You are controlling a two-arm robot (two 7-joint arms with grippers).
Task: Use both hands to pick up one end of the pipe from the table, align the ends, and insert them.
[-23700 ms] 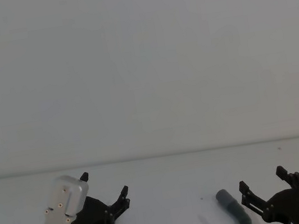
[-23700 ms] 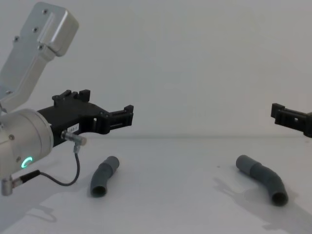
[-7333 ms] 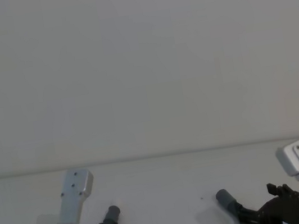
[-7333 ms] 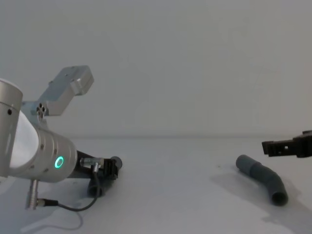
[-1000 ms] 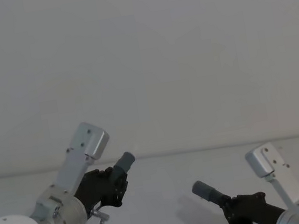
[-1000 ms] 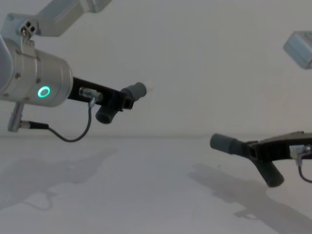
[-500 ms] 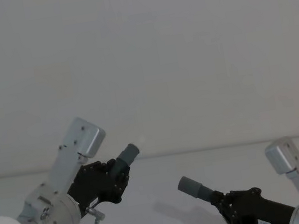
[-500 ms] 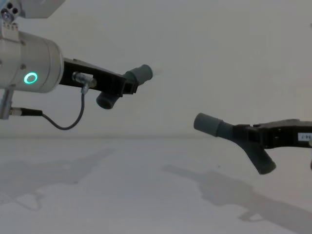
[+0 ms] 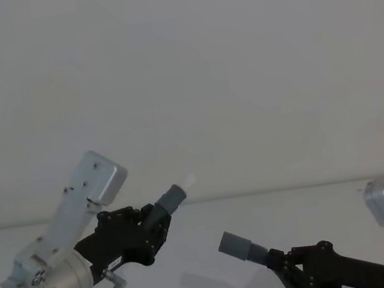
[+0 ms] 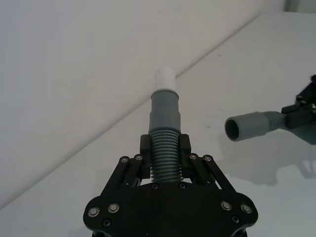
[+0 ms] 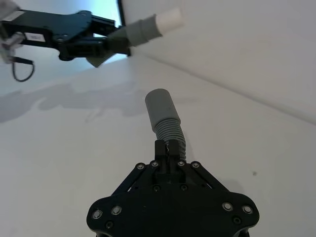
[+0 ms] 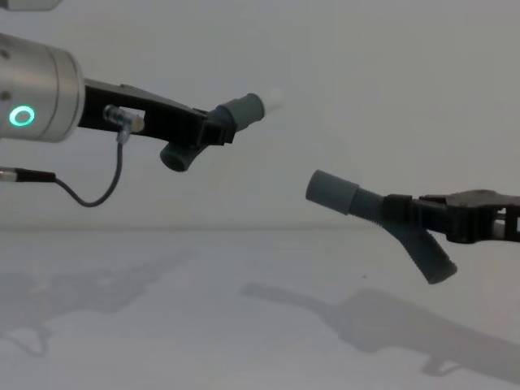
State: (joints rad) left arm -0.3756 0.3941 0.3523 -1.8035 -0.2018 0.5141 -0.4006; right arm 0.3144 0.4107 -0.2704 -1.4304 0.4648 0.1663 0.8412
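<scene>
While left jaws pinch the stubbed pipe [image 12: 241, 110], right jaws pinch the cuffed pipe [image 12: 334, 193], apart.

Stub piece [image 12: 244, 110] in left tool [image 12: 213, 130] sits higher than cuff piece [image 12: 333, 192] in right tool [image 12: 402, 213], seemingly apart.

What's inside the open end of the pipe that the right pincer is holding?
The right pincer holds a pipe whose mouth looks hollow and dark, nothing in it. Deeper inside is hidden in shadow.
</scene>
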